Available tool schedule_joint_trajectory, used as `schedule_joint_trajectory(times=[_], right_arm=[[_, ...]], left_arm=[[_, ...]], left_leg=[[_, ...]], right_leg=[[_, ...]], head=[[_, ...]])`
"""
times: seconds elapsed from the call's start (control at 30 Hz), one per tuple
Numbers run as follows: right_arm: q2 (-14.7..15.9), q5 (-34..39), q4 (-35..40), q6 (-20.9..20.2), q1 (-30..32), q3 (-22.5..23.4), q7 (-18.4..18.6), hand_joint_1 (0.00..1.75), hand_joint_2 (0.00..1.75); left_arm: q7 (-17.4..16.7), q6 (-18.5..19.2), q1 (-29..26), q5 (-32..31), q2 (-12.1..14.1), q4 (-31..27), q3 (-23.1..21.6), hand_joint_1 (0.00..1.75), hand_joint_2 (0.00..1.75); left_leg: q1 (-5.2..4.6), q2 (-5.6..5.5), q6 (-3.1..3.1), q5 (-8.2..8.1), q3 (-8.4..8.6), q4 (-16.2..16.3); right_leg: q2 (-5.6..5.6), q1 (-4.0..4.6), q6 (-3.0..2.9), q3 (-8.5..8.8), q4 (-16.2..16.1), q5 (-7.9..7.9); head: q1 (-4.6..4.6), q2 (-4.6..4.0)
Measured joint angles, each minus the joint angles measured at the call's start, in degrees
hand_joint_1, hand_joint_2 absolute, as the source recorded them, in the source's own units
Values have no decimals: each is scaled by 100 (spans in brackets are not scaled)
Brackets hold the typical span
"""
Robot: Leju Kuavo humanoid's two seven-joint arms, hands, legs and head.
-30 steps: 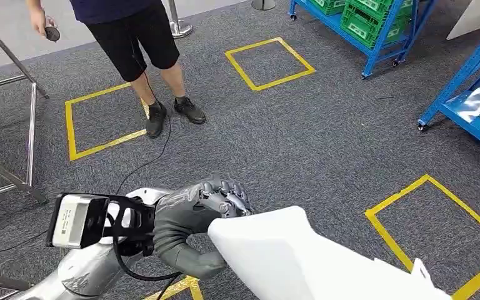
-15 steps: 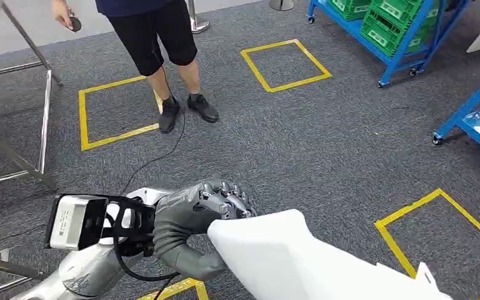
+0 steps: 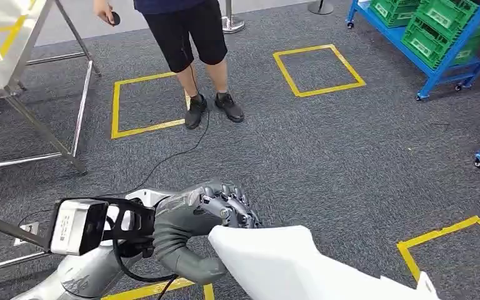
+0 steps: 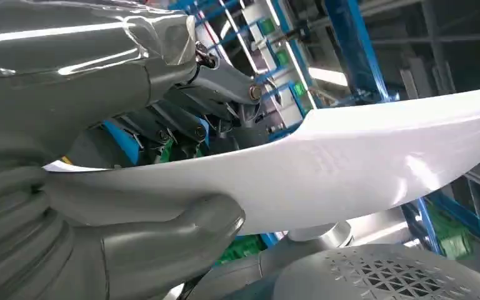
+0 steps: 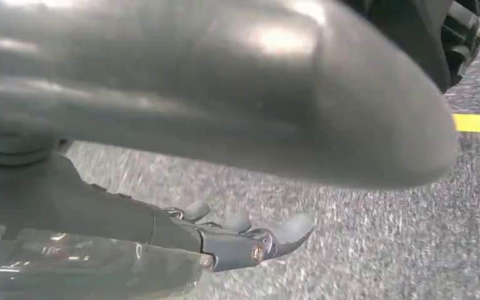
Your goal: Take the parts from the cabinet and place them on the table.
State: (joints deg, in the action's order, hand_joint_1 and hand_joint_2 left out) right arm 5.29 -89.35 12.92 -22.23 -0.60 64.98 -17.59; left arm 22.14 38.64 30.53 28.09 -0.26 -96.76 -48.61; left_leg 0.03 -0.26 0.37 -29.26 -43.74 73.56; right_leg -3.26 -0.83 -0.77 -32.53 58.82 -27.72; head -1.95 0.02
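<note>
Gripping white part point(image 3: 287, 265), left robot hand point(image 3: 209, 209) clamped on its near end, long axis running rightward, right robot hand point(image 5: 244, 240) empty, fingers apart.

Grey carpet point(image 3: 325, 156), yellow tape squares point(image 3: 319, 70)

You get even, bright overhead light on the carpet point(image 3: 325, 156); glare streaks the white part point(image 4: 375, 162), and your right wrist view is blurred up close.
</note>
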Motion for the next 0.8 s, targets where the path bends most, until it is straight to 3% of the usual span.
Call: schedule_joint_trajectory(times=[0.03,0.07,0.1,0.13,0.23,0.27,0.3,0.33,0.37,0.4,0.43,0.47,0.53,0.57,0.6,0.63,0.67,0.73,0.77,0.8], right_arm=[[0,-11,-2,22,-14,-61,0,0,0],[-2,-15,-11,39,-22,-102,-4,0,0],[-4,-15,-15,39,-22,-125,-15,0,0],[-11,-20,-35,39,-19,-160,-28,0,0],[-18,-33,-61,39,-33,-236,-35,0,0],[-24,-33,-66,39,-46,-260,-42,0,0],[-22,-35,-72,46,-50,-277,-46,0,0],[-15,-33,-87,50,-41,-284,-48,0,0],[0,-35,-96,61,-25,-286,-48,0,0],[20,-33,-96,72,-7,-293,-48,0,0],[33,-33,-103,72,-4,-299,-48,0,0],[39,-35,-105,74,-7,-312,-48,0,0],[39,-33,-114,98,-23,-332,-48,0,0],[42,-30,-118,107,-25,-336,-48,0,0],[33,-24,-142,116,-25,-339,-48,0,0],[17,-17,-171,131,-35,-339,-48,0,0],[42,-9,-173,142,-63,-339,-48,0,0],[39,24,-177,155,-99,-341,-42,0,0],[26,50,-181,157,-104,-341,-37,0,0],[39,86,-181,170,-108,-339,-17,0,0]], left_arm=[[13,-9,3,-4,0,0,2,154,175],[20,-9,12,-7,-2,0,7,154,175],[28,-9,26,-7,-7,0,9,154,175],[37,-9,28,-7,-11,0,11,154,175],[46,-9,44,-15,-2,0,13,154,175],[46,-9,29,-15,-2,-7,22,154,175],[50,-6,45,-9,4,-4,26,154,175],[52,-9,63,-18,-20,0,20,154,175],[53,-7,57,-20,-22,4,13,154,175],[52,-6,41,-41,-22,15,7,154,175],[52,-6,22,-50,-17,26,7,154,175],[52,-6,14,-52,-15,33,7,154,175],[57,7,14,-70,-15,42,7,154,175],[65,9,15,-92,-15,42,9,154,175],[70,11,14,-107,-15,44,9,154,175],[85,13,13,-109,-13,46,13,154,175],[87,22,10,-118,-18,46,13,154,175],[105,26,9,-114,0,48,28,154,175],[107,28,6,-116,7,48,33,154,175],[111,37,9,-118,13,46,39,154,175]], left_leg=[[-17,47,48,266,279,-545],[-68,206,112,470,573,-1082],[-159,525,182,478,779,-1477],[-182,533,194,454,787,-1494],[-224,308,249,463,775,-1555],[-124,214,285,563,933,-1709],[-137,152,286,585,981,-1783],[-131,96,307,600,991,-1783],[-121,17,318,606,991,-1781],[-121,-84,319,603,990,-1780],[-117,-181,317,602,988,-1776],[-107,-275,310,598,991,-1772],[-55,-452,254,565,994,-1720],[-23,-540,194,523,986,-1648],[3,-613,113,465,934,-1544],[-34,-682,60,411,872,-1454],[-20,-702,48,407,845,-1459],[17,-763,35,414,838,-1470],[39,-769,18,396,834,-1446],[8,-453,-3,323,764,-1313]], right_leg=[[-59,11,-2,18,-1,-14],[-110,17,0,39,-4,-28],[-166,21,11,63,-9,-46],[-214,59,35,62,-17,-61],[-426,23,100,116,-67,-87],[-357,20,123,92,-47,-122],[-71,-2,123,73,83,-173],[126,-2,91,-83,413,-329],[240,-11,75,-310,853,-490],[279,-27,79,-587,1343,-644],[291,-43,115,-790,1652,-696],[293,-67,169,-847,1664,-642],[313,-135,353,-596,992,-269],[405,-191,459,-350,444,-23],[658,-268,531,-221,115,84],[662,-207,416,-178,108,69],[585,-181,292,-200,143,65],[518,-144,204,-205,150,64],[455,-179,159,-190,138,66],[408,-150,120,-163,131,60]], head=[[0,0],[0,0],[2,0],[15,0],[0,0],[7,0],[22,0],[4,0],[46,0],[48,0],[50,0],[52,0],[52,0],[52,0],[77,0],[123,0],[109,0],[109,0],[105,0],[98,0]])
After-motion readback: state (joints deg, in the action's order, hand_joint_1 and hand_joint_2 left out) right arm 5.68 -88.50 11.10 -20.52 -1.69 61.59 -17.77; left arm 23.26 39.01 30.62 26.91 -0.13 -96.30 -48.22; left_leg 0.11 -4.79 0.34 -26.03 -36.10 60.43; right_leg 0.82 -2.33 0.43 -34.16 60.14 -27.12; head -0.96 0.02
